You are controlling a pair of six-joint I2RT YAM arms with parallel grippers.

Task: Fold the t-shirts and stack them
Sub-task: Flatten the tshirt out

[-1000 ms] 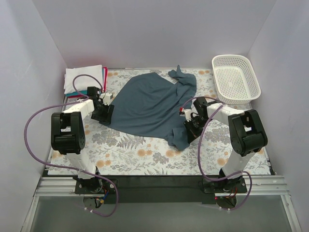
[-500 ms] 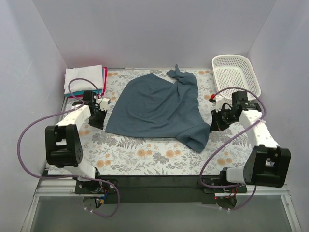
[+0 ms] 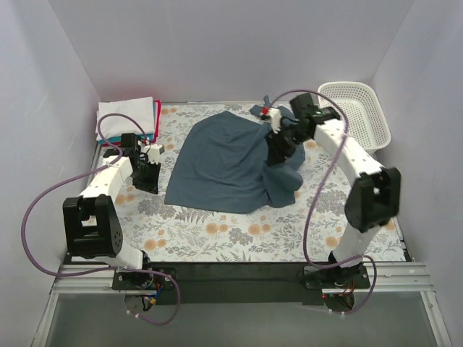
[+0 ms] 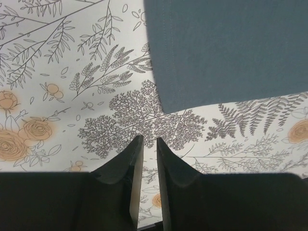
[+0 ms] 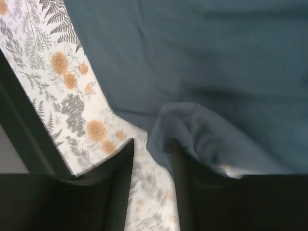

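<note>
Change we see: the right end effector (image 3: 278, 144) is now over the slate-blue t-shirt (image 3: 221, 159), toward its far right part. Half a second back it sits off the shirt's right edge. The shirt's lower right corner is pulled in and doubled over, so that side is bunched, not flat.

Right wrist view: jaws slightly apart, with a raised fold of cloth at one fingertip (image 5: 179, 163). We can't tell if it's pinched.

The left end effector (image 3: 148, 172) is slightly open and empty, low over the floral surface (image 3: 217, 231), just off the shirt's left corner.

The folded stack (image 3: 129, 117) sits at far left, apart from the shirt.

We read this as a fold in progress; the shirt isn't ready to stack.
</note>
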